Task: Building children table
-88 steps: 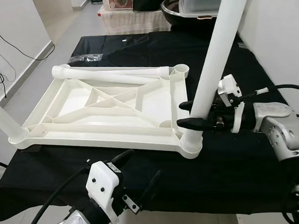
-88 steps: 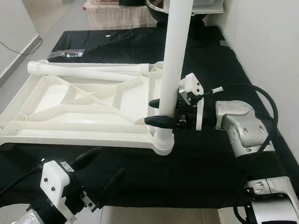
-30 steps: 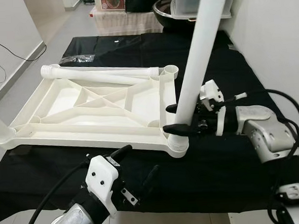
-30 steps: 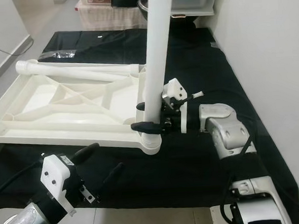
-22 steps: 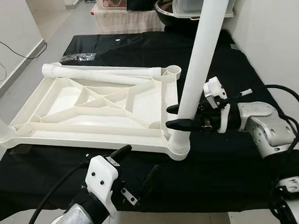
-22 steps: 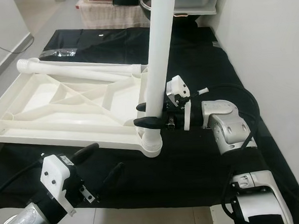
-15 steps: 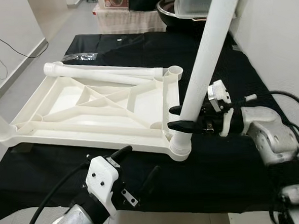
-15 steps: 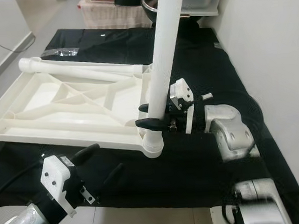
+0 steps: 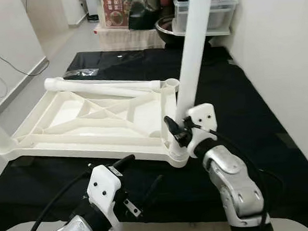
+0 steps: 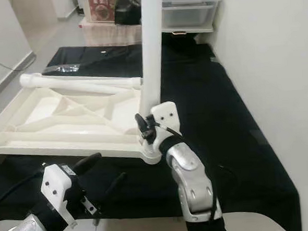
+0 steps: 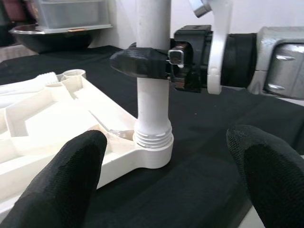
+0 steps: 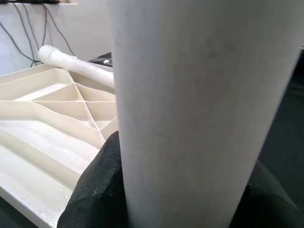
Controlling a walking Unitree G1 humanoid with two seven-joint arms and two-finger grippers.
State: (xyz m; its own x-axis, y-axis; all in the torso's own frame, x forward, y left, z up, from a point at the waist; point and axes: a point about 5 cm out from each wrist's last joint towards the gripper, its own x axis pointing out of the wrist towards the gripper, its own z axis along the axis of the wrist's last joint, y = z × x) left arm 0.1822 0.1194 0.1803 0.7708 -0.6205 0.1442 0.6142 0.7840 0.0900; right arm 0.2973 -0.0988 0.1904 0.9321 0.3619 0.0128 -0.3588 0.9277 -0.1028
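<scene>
At the bottom left of my head view, my left gripper (image 9: 139,176) hovers over the near edge of the black cloth (image 9: 232,105), fingers spread wide and holding nothing. Just beyond, at centre frame, my right gripper (image 9: 174,129) is clamped around the upright white leg (image 9: 192,50) low down, right above where it stands in the near right corner socket (image 9: 178,158) of the upturned white tabletop (image 9: 66,128). Another leg (image 9: 102,86) lies along the tabletop's far edge. A clear storage box (image 9: 218,12) sits at the top of the frame.
</scene>
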